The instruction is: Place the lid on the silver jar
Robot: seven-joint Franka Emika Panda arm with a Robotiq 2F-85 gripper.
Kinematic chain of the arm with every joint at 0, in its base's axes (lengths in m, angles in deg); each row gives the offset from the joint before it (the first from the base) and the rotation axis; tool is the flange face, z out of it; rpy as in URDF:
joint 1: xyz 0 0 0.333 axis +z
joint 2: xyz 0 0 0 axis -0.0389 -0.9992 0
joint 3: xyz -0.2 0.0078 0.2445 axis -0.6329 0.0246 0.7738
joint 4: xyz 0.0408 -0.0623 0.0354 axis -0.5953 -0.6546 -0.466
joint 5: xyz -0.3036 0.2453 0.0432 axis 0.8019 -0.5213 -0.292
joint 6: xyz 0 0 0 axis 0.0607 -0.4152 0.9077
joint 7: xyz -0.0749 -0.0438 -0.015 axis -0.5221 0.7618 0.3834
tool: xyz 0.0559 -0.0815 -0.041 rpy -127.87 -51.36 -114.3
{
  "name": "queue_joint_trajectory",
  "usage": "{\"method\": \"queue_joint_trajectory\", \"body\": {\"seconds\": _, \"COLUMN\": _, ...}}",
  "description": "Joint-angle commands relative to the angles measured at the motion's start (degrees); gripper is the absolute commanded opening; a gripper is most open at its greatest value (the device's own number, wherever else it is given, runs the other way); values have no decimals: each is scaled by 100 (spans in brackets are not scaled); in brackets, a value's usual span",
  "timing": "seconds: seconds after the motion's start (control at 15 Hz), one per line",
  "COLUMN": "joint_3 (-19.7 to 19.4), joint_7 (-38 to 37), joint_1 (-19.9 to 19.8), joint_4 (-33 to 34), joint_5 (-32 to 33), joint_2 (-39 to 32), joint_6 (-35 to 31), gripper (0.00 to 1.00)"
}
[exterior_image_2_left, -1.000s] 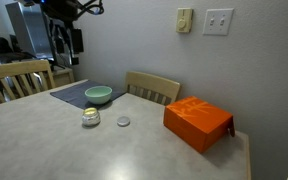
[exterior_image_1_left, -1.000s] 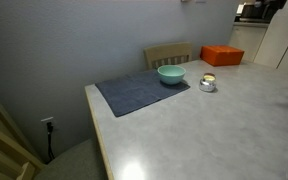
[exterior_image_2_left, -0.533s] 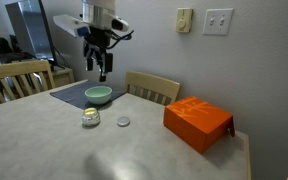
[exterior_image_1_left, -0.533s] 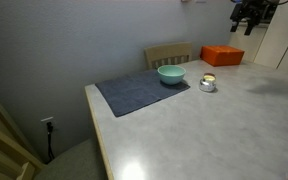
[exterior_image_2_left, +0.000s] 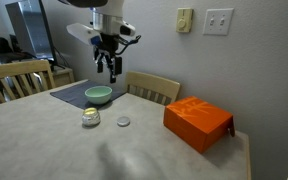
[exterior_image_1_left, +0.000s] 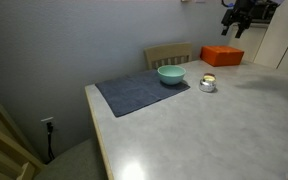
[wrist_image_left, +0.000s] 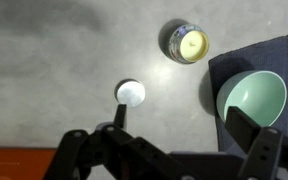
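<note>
On the surface (exterior_image_2_left: 44, 150) a cloth (exterior_image_1_left: 134, 95) lies toward one end, with the bowl (exterior_image_1_left: 171, 74) on the cloth's corner nearest the jar (exterior_image_1_left: 207, 83). The jar sits on bare surface just beside the cloth, apart from the bowl. The lid (exterior_image_2_left: 123, 121) lies flat near the jar, not touching. The box (exterior_image_2_left: 197, 122) stands well apart, past the lid. A chair (exterior_image_2_left: 152, 88) is behind the surface, by the wall. The gripper (exterior_image_2_left: 111, 70) hangs high above the bowl and lid.

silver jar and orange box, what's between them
The small round lid lies between the silver jar and the orange box, in an exterior view.
</note>
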Motion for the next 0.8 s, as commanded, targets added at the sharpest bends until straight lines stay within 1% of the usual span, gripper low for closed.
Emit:
{"method": "queue_joint_trajectory", "body": {"seconds": 0.0, "joint_3": 262, "joint_7": 170, "joint_1": -236, "joint_4": 12, "joint_5": -346, "joint_2": -431, "joint_6": -827, "gripper": 100}}
{"method": "queue_joint_trajectory", "body": {"seconds": 0.27, "joint_3": 373, "joint_7": 69, "joint_1": -353, "joint_4": 159, "joint_5": -430, "joint_2": -977, "joint_6": -1149, "gripper": 100}}
{"method": "queue_joint_trajectory", "body": {"seconds": 0.4, "joint_3": 359, "joint_7": -61, "joint_1": -349, "joint_4": 334, "joint_5": -279, "joint_2": -1265, "joint_6": -1118, "gripper": 100}}
{"method": "queue_joint_trajectory", "body": {"seconds": 0.73, "joint_3": 218, "joint_7": -671, "joint_1": -127, "joint_4": 978, "joint_5": 289, "joint_2": -1892, "joint_6": -961, "gripper": 100}}
